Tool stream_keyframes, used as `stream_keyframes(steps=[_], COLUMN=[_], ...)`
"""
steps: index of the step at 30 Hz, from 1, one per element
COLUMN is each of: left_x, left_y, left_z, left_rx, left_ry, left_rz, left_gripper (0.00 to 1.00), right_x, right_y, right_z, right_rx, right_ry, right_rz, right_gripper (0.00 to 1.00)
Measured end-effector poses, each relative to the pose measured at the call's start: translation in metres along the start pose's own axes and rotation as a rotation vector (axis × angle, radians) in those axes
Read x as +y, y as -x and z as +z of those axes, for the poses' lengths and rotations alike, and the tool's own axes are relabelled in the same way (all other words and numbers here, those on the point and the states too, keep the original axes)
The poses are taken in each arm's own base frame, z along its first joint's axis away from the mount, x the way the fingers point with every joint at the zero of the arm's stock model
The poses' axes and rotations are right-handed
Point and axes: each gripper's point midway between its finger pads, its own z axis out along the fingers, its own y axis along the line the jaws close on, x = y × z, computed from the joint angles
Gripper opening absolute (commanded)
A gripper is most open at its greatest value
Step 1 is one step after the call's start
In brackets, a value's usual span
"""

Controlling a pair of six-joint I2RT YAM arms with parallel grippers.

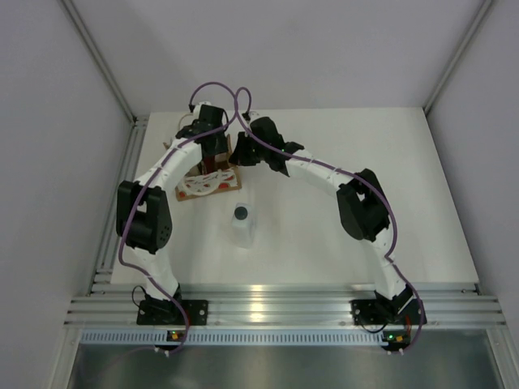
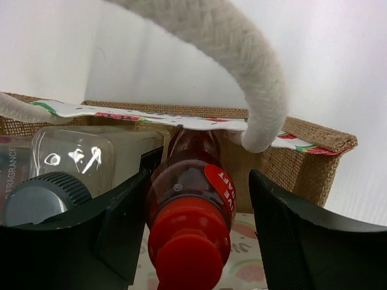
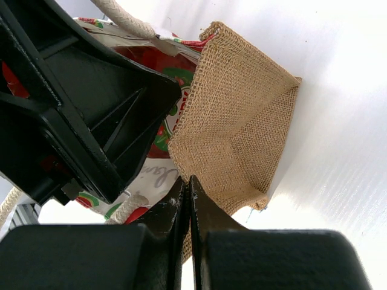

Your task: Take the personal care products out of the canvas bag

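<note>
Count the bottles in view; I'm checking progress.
4: a white bottle on the table; in the canvas bag, a red bottle between the left fingers, a clear bottle and a grey-capped bottle beside it. Others may be hidden.

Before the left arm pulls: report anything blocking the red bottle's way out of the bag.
Nothing separates the left end effector from the red bottle; its fingers flank it. The rope handle arcs beyond the canvas bag's far rim, clear of the bottle.
</note>
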Motion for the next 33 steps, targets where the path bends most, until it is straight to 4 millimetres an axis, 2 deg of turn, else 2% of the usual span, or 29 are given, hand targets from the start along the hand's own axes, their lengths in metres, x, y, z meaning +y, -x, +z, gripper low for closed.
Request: stream_keyframes(steps=[1,3,8,10,11,13,14,33], left_x=[0.0001,-0.0002,0.0014,0.0017,0.0016,0.0015,0.0014,-0.0055], left_y=[-0.0002,-0.001,-0.0029,-0.003,-0.003,-0.003,-0.0028,-0.0077], left_z=[0.0003,0.001,0.0048,0.0051,0.0051,0.0051,0.0049,-0.0033], left_rx=[0.0,0.003,0.008,0.009,0.009,0.009,0.009,0.057], left_ry=[0.001,0.0,0.009,0.009,0.008,0.007,0.007,-0.051], left_rz=[0.001,0.001,0.001,0.0,0.001,0.001,0.001,0.032], left_gripper=[0.66,0.65,0.48,0.44,0.34,0.23,0.01,0.0], right_x=[0.0,0.0001,0.0001,0.0002,0.0001,0.0002,0.0003,-0.0008], right_y=[-0.0001,0.0,-0.0002,0.0,-0.0002,0.0,-0.0001,0.0006], right_z=[0.0,0.0,0.0,-0.0001,0.0,-0.0001,-0.0001,-0.0006], right_rx=[0.0,0.0,0.001,0.001,0.001,0.001,0.001,0.003], right_ry=[0.0,0.0,0.0,0.001,0.001,0.001,0.001,0.005], right_rz=[0.0,0.0,0.0,0.0,0.0,0.0,0.0,0.003], right_gripper=[0.0,0.0,0.0,0.0,0.0,0.0,0.0,0.0])
